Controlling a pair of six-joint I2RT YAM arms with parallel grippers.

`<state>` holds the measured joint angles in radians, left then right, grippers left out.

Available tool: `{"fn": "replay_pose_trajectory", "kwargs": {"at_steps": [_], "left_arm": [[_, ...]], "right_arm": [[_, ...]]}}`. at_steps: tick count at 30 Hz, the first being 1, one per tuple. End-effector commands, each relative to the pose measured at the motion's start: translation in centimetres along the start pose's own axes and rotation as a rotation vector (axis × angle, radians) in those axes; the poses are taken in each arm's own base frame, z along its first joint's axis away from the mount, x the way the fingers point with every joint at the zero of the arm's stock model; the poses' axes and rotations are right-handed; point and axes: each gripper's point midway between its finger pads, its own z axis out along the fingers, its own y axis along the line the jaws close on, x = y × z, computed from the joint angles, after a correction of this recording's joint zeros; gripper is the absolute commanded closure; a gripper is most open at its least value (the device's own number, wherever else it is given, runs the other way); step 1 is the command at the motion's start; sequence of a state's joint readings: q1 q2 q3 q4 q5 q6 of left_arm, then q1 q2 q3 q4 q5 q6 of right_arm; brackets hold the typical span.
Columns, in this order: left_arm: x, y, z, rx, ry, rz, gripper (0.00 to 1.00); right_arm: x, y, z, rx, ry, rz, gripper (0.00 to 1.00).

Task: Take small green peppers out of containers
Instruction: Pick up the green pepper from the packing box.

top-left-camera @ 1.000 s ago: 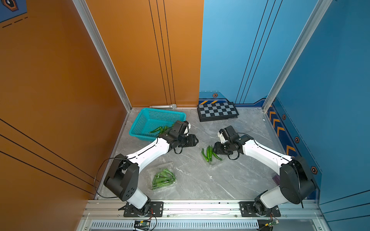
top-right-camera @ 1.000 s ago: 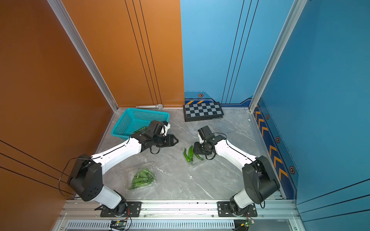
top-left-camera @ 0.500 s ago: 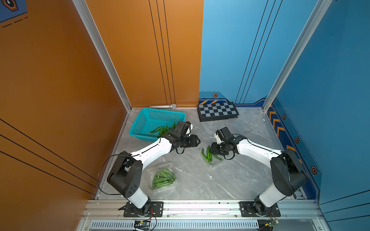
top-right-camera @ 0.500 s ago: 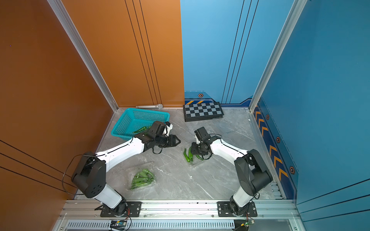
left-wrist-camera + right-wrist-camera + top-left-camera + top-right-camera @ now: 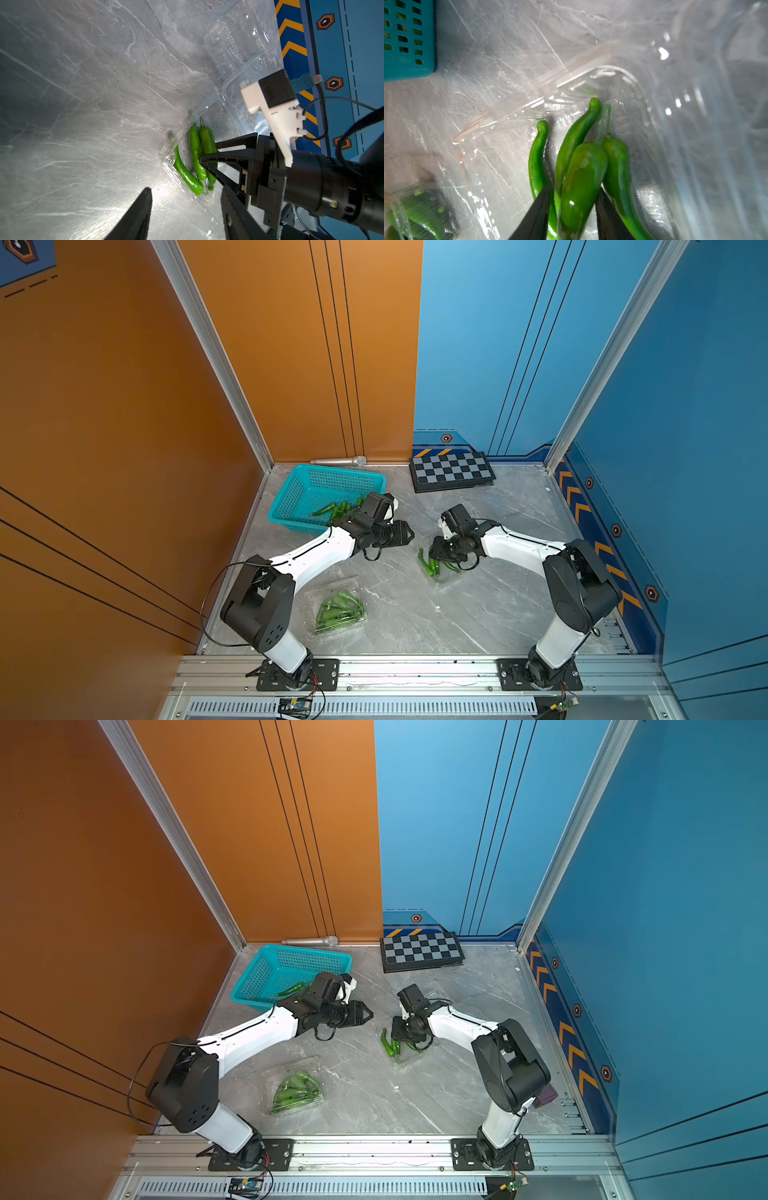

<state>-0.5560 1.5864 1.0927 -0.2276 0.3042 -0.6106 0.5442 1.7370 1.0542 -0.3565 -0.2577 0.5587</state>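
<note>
Right gripper (image 5: 437, 554) sat low over small green peppers (image 5: 428, 567) in open container (image 5: 448, 576) — left gripper (image 5: 410, 533) hovered between them and teal basket (image 5: 305, 489); closed container (image 5: 336, 612) lay nearer front of surface (image 5: 478, 605).

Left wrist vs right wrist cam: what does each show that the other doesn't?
Left wrist only: the right pincer from outside with its white camera mount, the blue wall with orange chevrons. Right wrist only: the teal perforated plastic basket, a blurred second clear plastic clamshell, full. Both: slender glossy green peppers in the open clear clamshell, the grey marble tabletop.
</note>
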Motion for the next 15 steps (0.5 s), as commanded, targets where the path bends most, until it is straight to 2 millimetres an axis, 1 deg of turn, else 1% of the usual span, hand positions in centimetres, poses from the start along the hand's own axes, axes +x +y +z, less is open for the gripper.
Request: {"fn": "replay_pose_trajectory", "kwargs": {"at_steps": [1, 4, 7, 10, 11, 15], "left_arm": [[-0.6, -0.3, -1.2, 0.029, -0.027, -0.004, 0.45], [-0.7, 0.0, -1.4, 0.028, -0.029, -0.009, 0.45], [-0.7, 0.2, -1.5, 0.026, -0.031, -0.012, 0.45], [-0.7, 0.5, -1.5, 0.023, -0.031, -0.016, 0.45], [-0.7, 0.5, -1.6, 0.023, -0.033, -0.018, 0.45], [-1.0, 0.7, -2.1, 0.020, -0.046, -0.019, 0.45]], "right_arm": [[-0.3, 0.4, 0.0, -0.010, -0.011, 0.010, 0.62], [-0.5, 0.1, 0.1, -0.001, -0.019, 0.018, 0.66], [-0.5, 0.3, 0.1, -0.019, -0.010, 0.027, 0.69], [-0.5, 0.2, 0.1, -0.020, -0.009, 0.029, 0.76], [-0.5, 0.1, 0.1, -0.023, -0.011, 0.035, 0.79], [-0.7, 0.5, -0.8, -0.046, -0.025, 0.030, 0.85]]}}
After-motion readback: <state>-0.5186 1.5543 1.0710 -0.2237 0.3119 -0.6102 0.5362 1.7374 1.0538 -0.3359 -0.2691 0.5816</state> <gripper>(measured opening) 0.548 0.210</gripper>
